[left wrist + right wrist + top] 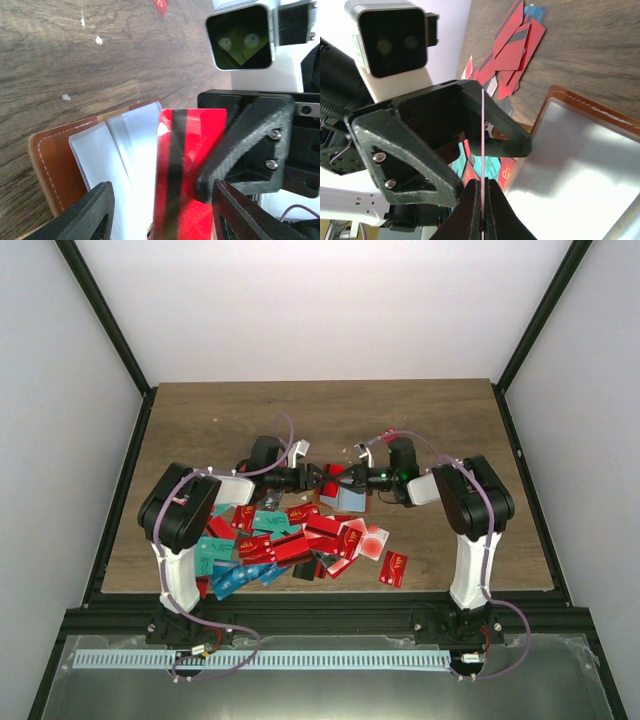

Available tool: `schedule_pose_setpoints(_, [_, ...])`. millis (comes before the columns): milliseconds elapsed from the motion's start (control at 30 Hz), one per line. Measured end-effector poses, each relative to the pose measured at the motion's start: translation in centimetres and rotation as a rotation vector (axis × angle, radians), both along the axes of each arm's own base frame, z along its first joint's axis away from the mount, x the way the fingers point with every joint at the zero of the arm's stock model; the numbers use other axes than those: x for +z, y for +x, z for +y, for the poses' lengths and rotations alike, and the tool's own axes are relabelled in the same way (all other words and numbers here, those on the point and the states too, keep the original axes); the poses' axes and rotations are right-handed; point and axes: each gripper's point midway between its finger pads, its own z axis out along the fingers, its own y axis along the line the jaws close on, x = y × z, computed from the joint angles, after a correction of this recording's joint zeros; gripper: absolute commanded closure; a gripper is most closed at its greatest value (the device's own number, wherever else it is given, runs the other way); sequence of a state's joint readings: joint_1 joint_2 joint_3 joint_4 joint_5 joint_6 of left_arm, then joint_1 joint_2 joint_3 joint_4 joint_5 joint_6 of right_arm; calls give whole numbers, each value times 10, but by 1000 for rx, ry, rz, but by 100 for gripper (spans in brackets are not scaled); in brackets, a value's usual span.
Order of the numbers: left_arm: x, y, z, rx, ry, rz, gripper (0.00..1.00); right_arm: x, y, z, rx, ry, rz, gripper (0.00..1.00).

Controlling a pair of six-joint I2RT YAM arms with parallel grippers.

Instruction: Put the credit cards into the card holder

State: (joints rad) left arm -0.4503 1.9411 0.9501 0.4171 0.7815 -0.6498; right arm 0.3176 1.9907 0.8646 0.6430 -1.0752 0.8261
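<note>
the right gripper (pixel 483 189) is pinched tight on one red card (pixel 192 150) with a black stripe. from its own camera the card shows only as a thin line. the card is right by the open card holder (pixel 55 165), which lies on the table (pixel 220 420) in the middle, just past the big pile of cards (pixel 275 545). the left gripper (pixel 160 200) has its fingers spread wide and squeezes nothing that i can see. the card and part of the holder show in the gap.

what could go wrong: the card may miss the pocket and just slide over the smooth blue inside. the holder looks light, and nothing seems to pin it, so a push could scoot it away or flip it shut. the two grippers are very close and could bump.

hard to see: bright glare washes out the blue inside, so the pocket's mouth is not clear. the card's bottom edge is cut off, so i cannot tell if it touches the holder. from the top, the arms cover the back part of the holder.
</note>
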Motion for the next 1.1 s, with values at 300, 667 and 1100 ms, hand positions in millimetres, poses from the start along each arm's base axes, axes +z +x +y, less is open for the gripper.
schedule_pose_setpoints(300, [0, 1, 1, -15, -14, 0, 72, 6, -3, 2, 26, 24, -18, 99])
schedule_pose_setpoints(667, [11, 1, 0, -52, -79, -7, 96, 6, -2, 0, 22, 41, -11, 99])
schedule_pose_setpoints(1100, [7, 2, 4, -20, -58, -9, 96, -5, 1, 3, 8, 57, 17, 85])
